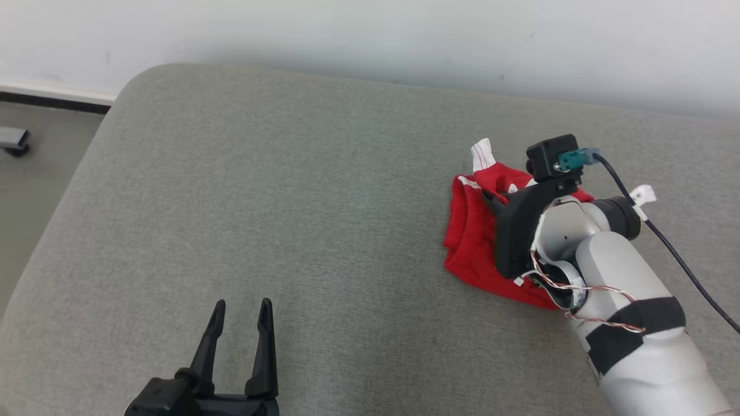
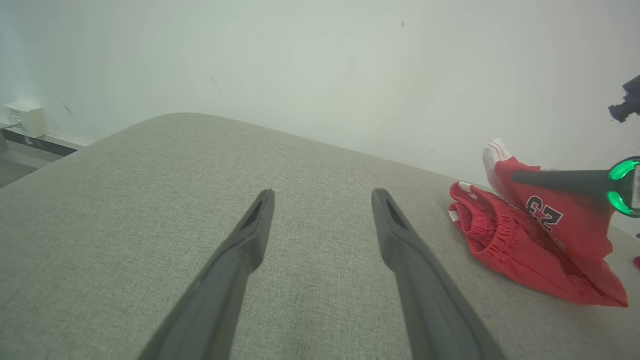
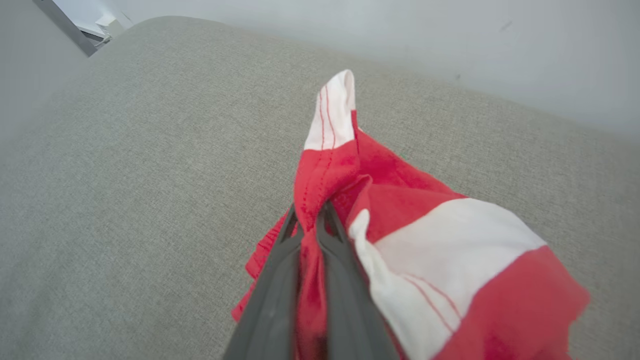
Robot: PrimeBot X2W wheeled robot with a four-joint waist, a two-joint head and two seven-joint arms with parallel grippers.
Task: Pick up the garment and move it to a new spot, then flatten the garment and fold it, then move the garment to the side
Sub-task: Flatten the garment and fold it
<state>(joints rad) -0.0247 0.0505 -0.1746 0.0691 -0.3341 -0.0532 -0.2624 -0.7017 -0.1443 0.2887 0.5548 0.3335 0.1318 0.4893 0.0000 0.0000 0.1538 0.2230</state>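
The garment (image 1: 471, 237) is a red piece with white trim and a number print, crumpled on the grey cushion at the right. My right gripper (image 3: 309, 212) is shut on a fold of the garment (image 3: 350, 175), red cloth pinched between its two dark fingers. From the left wrist view the garment (image 2: 530, 240) lies at the far right with the right gripper's finger (image 2: 555, 181) across its raised part. My left gripper (image 1: 241, 309) stands open near the front edge at the lower left, well apart from the cloth, its fingers (image 2: 250, 235) spread over bare cushion.
The grey fabric surface (image 1: 289, 202) has a rounded far-left corner, with floor and a dark baseboard (image 1: 52, 101) beyond. A pale wall (image 1: 370, 34) runs along the back. A dark cable (image 1: 670, 242) trails from the right wrist. A small white box (image 2: 25, 117) sits on the wall.
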